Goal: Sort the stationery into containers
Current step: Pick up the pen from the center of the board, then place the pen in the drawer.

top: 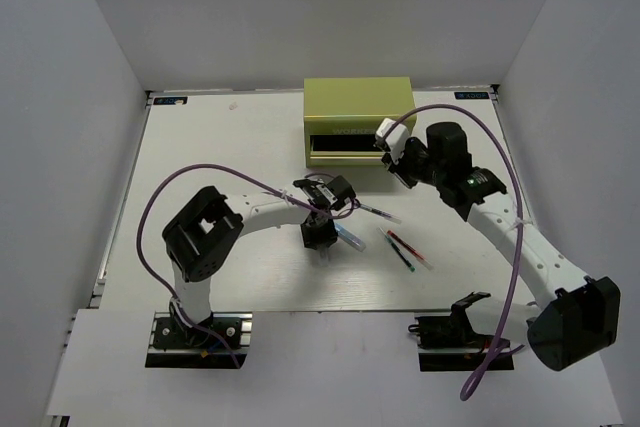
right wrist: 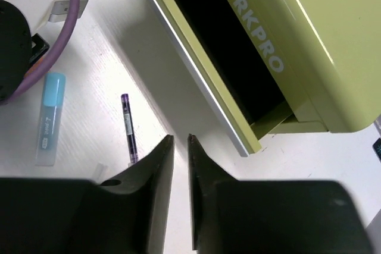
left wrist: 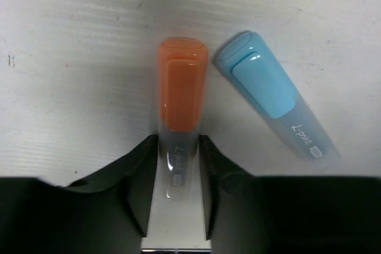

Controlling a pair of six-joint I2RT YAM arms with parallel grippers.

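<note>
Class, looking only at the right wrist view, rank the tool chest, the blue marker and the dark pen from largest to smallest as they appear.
1. tool chest, largest even though partly cropped
2. blue marker
3. dark pen, nearly as long but far thinner

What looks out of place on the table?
Nothing damaged or spilled. The green chest has its drawer open, the blue marker and thin pens lie loose at mixed angles, and the left tool grips the orange marker.

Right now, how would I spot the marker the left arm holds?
Find the green chest at the far side of the table. Before its open drawer, the left end effector grips an orange marker; the blue marker beside it lies loose.
</note>
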